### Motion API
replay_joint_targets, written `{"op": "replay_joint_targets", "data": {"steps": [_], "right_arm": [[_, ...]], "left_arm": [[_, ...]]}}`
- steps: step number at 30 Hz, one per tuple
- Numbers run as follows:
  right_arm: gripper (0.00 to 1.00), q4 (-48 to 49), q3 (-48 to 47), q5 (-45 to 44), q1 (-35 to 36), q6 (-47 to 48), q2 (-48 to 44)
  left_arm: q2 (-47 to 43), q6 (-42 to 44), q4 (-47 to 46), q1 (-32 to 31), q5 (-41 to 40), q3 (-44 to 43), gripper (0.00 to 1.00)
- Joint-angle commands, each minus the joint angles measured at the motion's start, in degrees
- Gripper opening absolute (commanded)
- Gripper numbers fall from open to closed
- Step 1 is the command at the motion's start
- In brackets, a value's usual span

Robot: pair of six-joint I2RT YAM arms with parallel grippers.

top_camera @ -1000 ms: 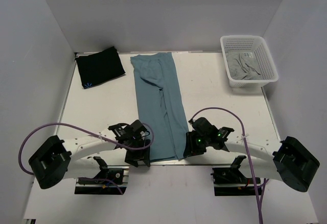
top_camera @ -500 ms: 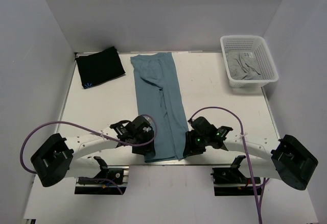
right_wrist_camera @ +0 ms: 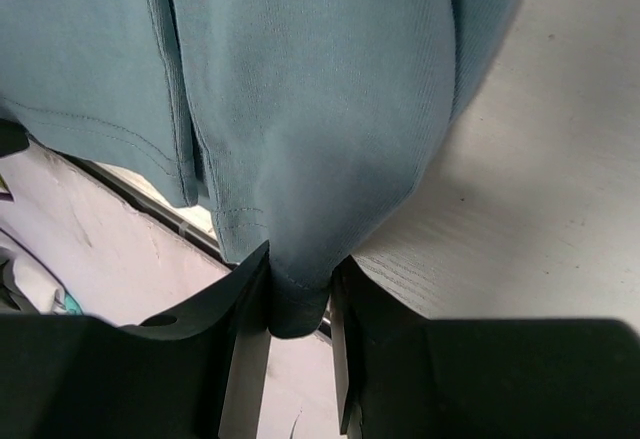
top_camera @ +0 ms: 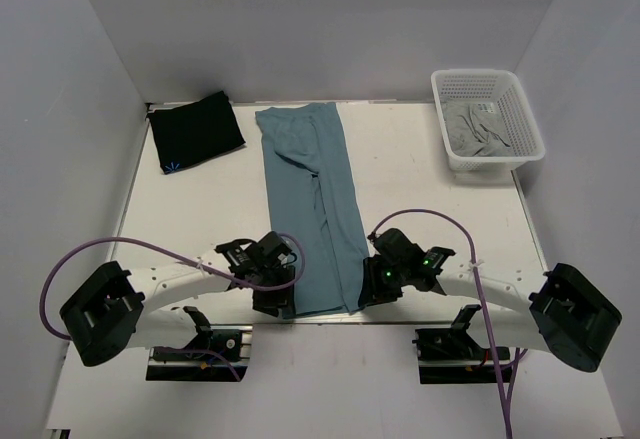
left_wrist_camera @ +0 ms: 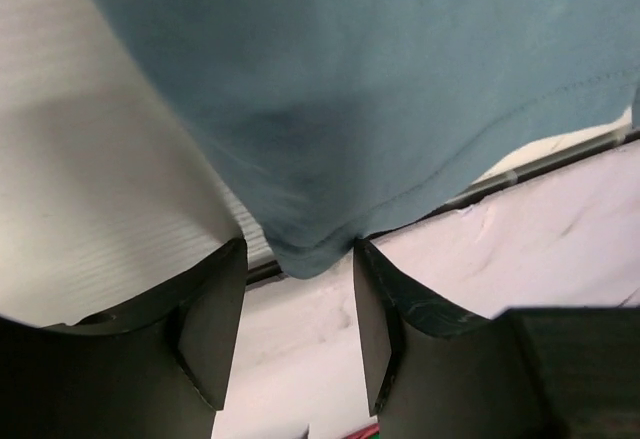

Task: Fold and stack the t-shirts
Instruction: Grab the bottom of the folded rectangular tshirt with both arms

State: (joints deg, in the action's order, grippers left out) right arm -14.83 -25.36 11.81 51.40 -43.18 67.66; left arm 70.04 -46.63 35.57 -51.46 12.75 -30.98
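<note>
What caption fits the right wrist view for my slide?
Right claw pinching the near corner of the teal tee at the table edge.

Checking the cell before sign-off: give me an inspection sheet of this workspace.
Surface: white table, no spills seen.
Job's things: teal t-shirt folded into a long strip, near hem at the table's near edge; black t-shirt folded, far left corner.
Clutter: white basket, far right, holding grey cloth.
Grippers: left gripper open, fingers astride the hem's left corner; right gripper shut on its right corner.
Cables: a purple cable arcs over each arm.
Surroundings: plain white walls; nothing else seen.
</note>
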Motion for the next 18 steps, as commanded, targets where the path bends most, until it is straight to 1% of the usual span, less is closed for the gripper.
{"op": "replay_joint_targets", "data": {"steps": [1,5,7,9,11,13,14,16,18], "right_arm": [[0.33,-1.96,0.32,-2.5,0.19,0.55,1.78],[0.32,-1.17,0.67,-2.32,0.19,0.64,1.86],[0.32,-0.81,0.58,-2.15,0.2,0.55,2.21],[0.32,-0.64,0.49,-2.06,0.37,1.08,2.21],[0.31,-0.46,0.32,-2.32,0.2,0.9,2.22],[0.27,-0.55,0.4,-2.76,0.2,1.08,2.21],[0.24,-0.81,0.14,-3.2,0.2,1.08,1.87],[0.16,-0.9,-0.21,-3.64,0.2,1.52,1.51],[0.12,-0.9,-1.26,-4.08,0.19,1.87,0.63]], "left_arm": [[0.35,-0.3,-1.12,-0.57,2.09,0.84,0.58],[0.36,-2.4,-4.8,-0.57,2.1,2.15,0.58],[0.88,-2.93,-8.22,-0.57,2.98,2.77,0.58],[1.41,-2.94,-8.94,-1.09,2.98,2.77,0.49],[2.12,-2.94,-7.1,-1.1,2.37,1.99,0.34],[2.73,-2.94,-4.3,-1.1,0.79,0.67,0.17],[2.73,-2.94,-3.5,-1.1,-0.44,0.14,0.01],[1.51,-2.94,-2.35,-1.1,-1.93,-0.74,0.0],[-0.42,-2.94,-2.35,-1.1,-3.87,-2.15,0.0]]}}
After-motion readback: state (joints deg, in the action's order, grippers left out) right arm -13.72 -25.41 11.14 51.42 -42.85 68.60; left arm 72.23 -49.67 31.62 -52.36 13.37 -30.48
